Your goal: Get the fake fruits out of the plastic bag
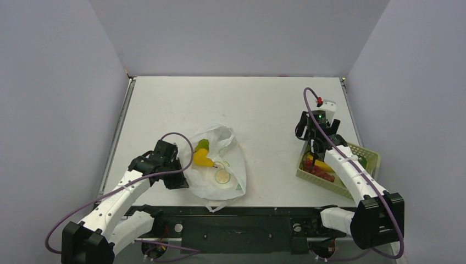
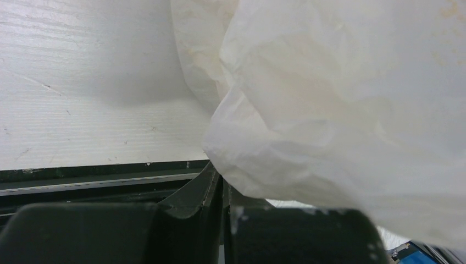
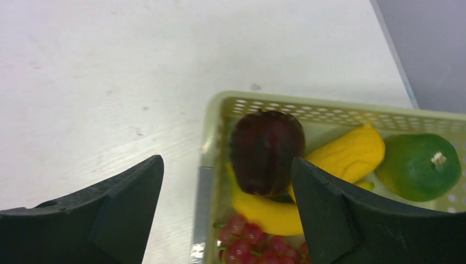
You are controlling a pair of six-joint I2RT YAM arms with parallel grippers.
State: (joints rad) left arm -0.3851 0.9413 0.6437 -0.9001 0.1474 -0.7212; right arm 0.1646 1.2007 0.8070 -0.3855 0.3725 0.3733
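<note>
Pale lavender-grey walls (image 1: 236,33) close the workspace on three sides, meeting a white surface (image 1: 264,110) whose faint grain and small scuffs show in the wrist views. Its left edge is lined by a metal rail (image 1: 118,140), and a dark frame (image 1: 236,225) at the near edge carries both arm bases. Toward the near left lies the plastic bag (image 1: 225,179), crumpled and translucent, with a round yellow-green logo facing up and its mouth turned toward the far left. Two of the fake fruits sit at that mouth, touching each other: a yellow piece (image 1: 202,159) and, just beyond it, a green piece (image 1: 202,144). The left arm (image 1: 121,192) reaches in from the near left to the bag's left edge. The left jaws are pressed together there, with a fold of the bag's film caught between them, as the left wrist view shows. At the right edge of the surface stands a pale yellow-green perforated basket (image 3: 308,105). It holds a dark purple fruit (image 3: 267,151) lying on a banana (image 3: 261,212), a yellow lumpy piece (image 3: 349,154) beside them, a green round fruit (image 3: 420,165) at the far side, and a red grape bunch (image 3: 247,245) at the near end. The right arm (image 1: 351,170) bends over the basket. The right jaws stand wide apart above its far-left corner, gripping nothing, with the purple fruit seen below between them.
</note>
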